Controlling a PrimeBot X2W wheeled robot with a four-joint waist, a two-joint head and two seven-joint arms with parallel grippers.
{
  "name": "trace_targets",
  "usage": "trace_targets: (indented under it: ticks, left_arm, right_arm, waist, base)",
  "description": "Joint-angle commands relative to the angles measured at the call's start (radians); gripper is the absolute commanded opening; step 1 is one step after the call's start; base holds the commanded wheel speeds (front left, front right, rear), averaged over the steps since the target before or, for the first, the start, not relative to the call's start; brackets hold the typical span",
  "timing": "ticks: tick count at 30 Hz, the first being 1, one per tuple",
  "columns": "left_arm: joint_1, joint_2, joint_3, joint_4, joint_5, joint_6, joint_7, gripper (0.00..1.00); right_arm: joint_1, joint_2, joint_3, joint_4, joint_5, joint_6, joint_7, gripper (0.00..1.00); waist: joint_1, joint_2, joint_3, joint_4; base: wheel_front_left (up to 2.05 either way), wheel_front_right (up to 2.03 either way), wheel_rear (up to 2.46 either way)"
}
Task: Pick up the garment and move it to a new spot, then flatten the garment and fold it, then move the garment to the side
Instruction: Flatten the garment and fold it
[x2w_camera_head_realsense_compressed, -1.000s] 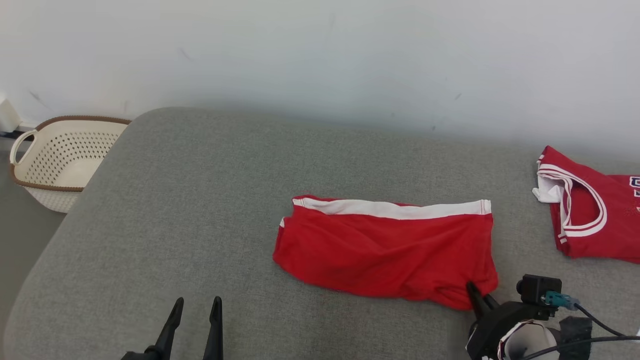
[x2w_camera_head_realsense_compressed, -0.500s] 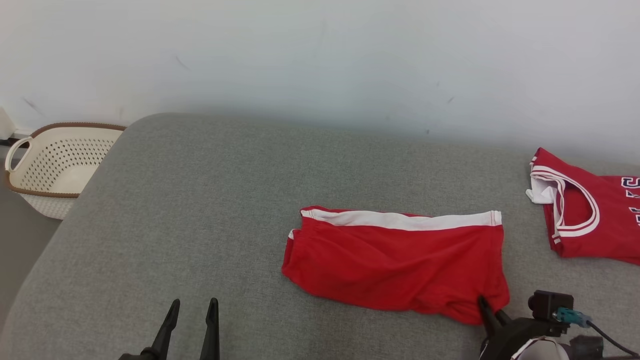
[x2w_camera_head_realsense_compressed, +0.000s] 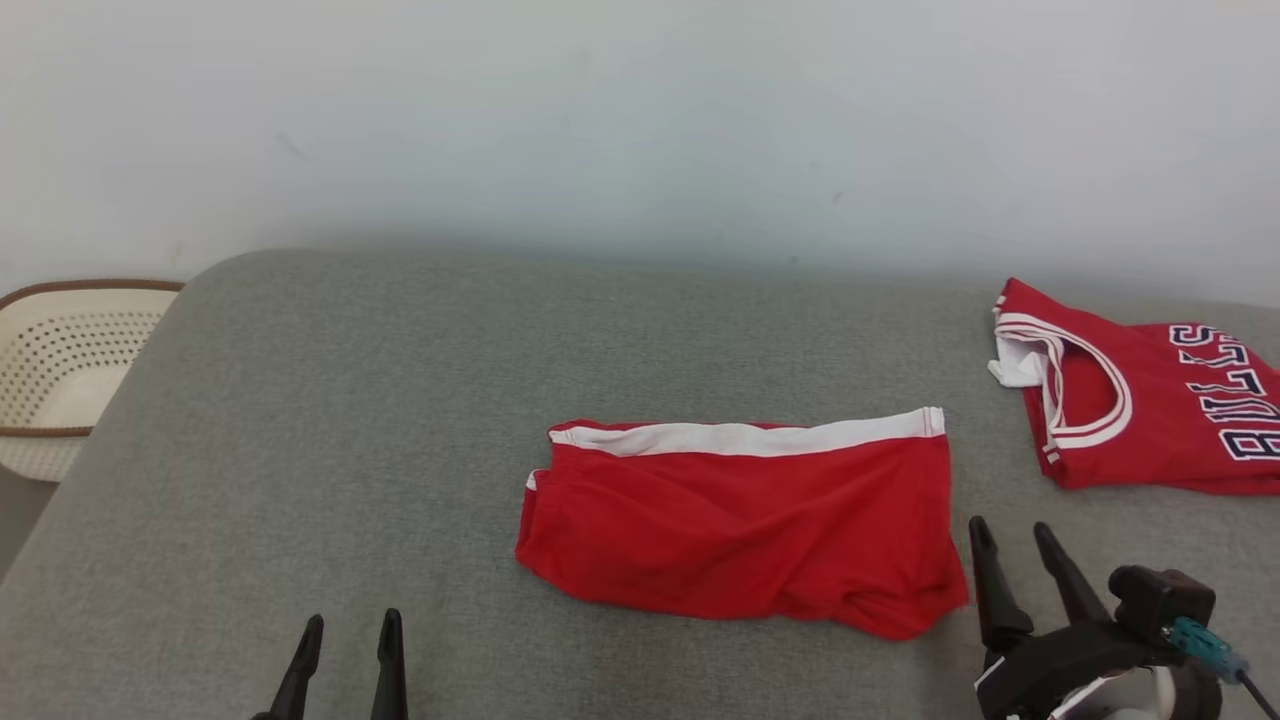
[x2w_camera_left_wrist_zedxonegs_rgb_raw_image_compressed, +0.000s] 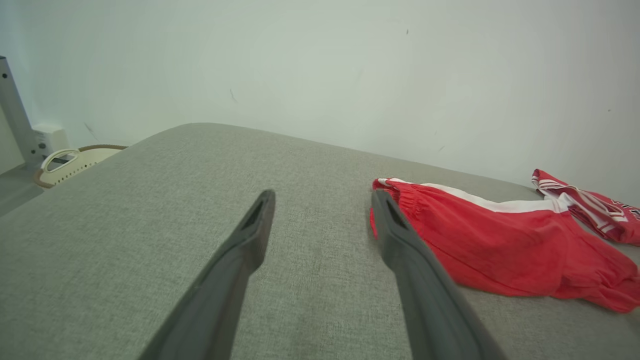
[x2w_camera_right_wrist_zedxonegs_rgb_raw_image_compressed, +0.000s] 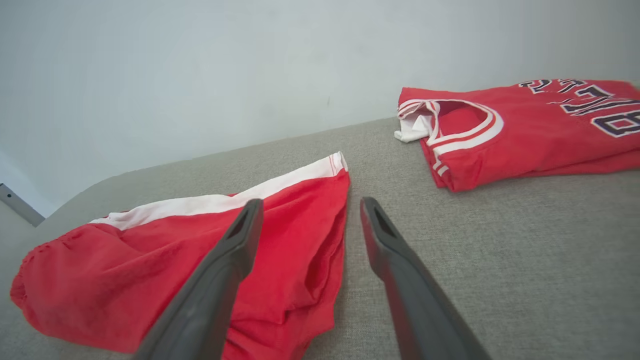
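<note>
While two red garments lie on the grey woven bench (x2w_camera_head_realsense_compressed: 350, 420), the folded shorts (x2w_camera_head_realsense_compressed: 740, 525), rumpled with a white waistband, sit just beside the right gripper (x2w_camera_head_realsense_compressed: 1010, 530) at its ten o'clock. Both it and the left gripper (x2w_camera_head_realsense_compressed: 350, 620) stand spread wide and empty. From the shorts, the lettered jersey (x2w_camera_head_realsense_compressed: 1130, 410) lies at two o'clock and one perforated cream basket (x2w_camera_head_realsense_compressed: 50, 370) at nine.

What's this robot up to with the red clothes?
A two-armed robot is tidying laundry on a grey cushion. The red shorts lie fairly flat in the middle, and nothing grips them: the right claw stands open beside their right edge, and the left claw is open off to the left. A red jersey lies at the right, and a basket sits past the left end.
</note>
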Motion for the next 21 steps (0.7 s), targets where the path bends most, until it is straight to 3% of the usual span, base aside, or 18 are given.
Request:
trace_targets:
  ticks: [1, 8, 21]
  left_arm:
    - [0.011, 0.002, 0.008, -0.005, 0.005, 0.006, -0.005, 1.00]
    - [0.022, 0.028, -0.004, -0.028, 0.050, 0.006, -0.005, 1.00]
    - [0.030, 0.030, -0.025, -0.020, 0.057, -0.005, -0.005, 1.00]
  right_arm:
    - [0.031, 0.011, -0.028, -0.040, -0.038, -0.001, -0.008, 1.00]
    - [0.154, 0.072, -0.126, -0.234, -0.218, -0.001, -0.008, 1.00]
    - [0.312, 0.160, -0.214, -0.422, -0.321, -0.001, 0.028, 1.00]
  waist:
    - [0.0000, 0.0000, 0.001, -0.022]
    - [0.0000, 0.0000, -0.003, -0.048]
    - [0.0000, 0.0000, -0.007, -0.072]
  base:
    - [0.00, 0.00, 0.00]
    - [0.00, 0.00, 0.00]
    - [0.00, 0.00, 0.00]
